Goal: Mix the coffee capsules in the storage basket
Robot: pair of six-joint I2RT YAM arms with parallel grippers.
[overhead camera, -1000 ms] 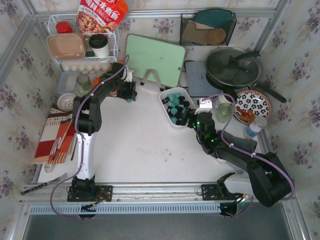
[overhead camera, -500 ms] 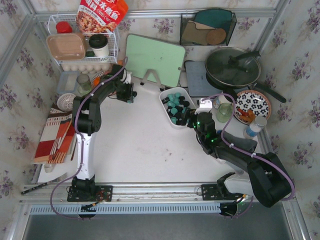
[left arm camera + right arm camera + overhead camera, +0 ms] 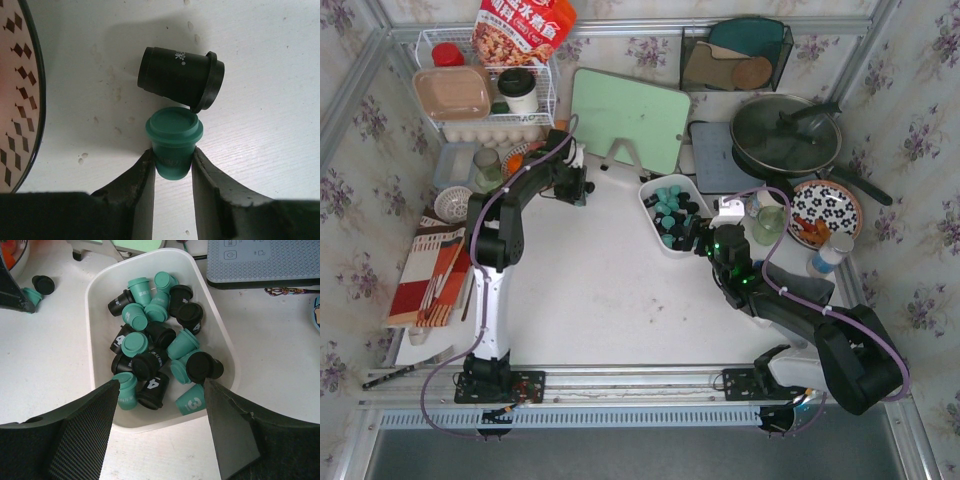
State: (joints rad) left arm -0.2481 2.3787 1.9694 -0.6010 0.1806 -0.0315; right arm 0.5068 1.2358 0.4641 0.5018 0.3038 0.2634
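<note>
Left hand [image 3: 172, 161], at the far-left part of the counter [image 3: 265, 55]: narrow, both fingers pressed against the lower body of one teal capsule [image 3: 174, 134], whose flanged end points away from the wrist. In the top view this hand [image 3: 582, 190] sits well left of the storage basket [image 3: 649, 206].

Patterned rim [image 3: 22, 95]: curved edge with dark diamond marks, at the left border of the left wrist view; what it belongs to cannot be told.

Black capsule [image 3: 177, 77]: lying on its side on the counter just beyond the teal one, flange toward the right. Whether the two touch cannot be told.

Storage basket [image 3: 95, 335]: white tub near the counter's middle, right of the two loose pods. Contents: capsules [image 3: 150, 335], teal and black, heaped and lying at all angles, the colours interspersed. Several show white numerals, 4 on black, 3 on teal.

Right hand [image 3: 161, 390]: spread wide, holding nothing, one finger to each side of the basket's near end.

Grey pad [image 3: 260, 260]: flat, on the counter beyond the basket's right side.
</note>
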